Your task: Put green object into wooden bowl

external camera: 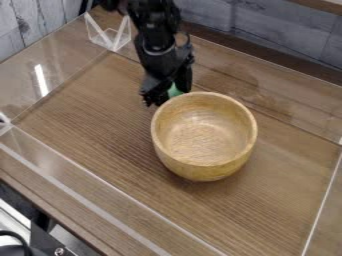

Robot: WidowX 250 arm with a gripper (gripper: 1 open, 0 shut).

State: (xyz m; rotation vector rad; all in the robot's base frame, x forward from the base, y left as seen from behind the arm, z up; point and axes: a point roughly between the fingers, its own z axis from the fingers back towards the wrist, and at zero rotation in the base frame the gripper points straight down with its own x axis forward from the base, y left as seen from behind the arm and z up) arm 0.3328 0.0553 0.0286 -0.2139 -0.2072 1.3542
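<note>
The green object (170,93) lies on the wooden tabletop just behind the left rim of the wooden bowl (205,137). Only a small patch of green shows between the black fingers. My gripper (164,90) reaches down from the arm above, and its jaws have drawn in against the sides of the block. The bowl is round, light tan and empty, standing upright in the middle of the table. The gripper's right finger (182,84) stands very close to the bowl's rim.
A clear acrylic wall (54,60) encloses the table on the left, front and right. A clear angled stand (107,35) sits at the back left, behind the arm. A grey plank wall runs along the back.
</note>
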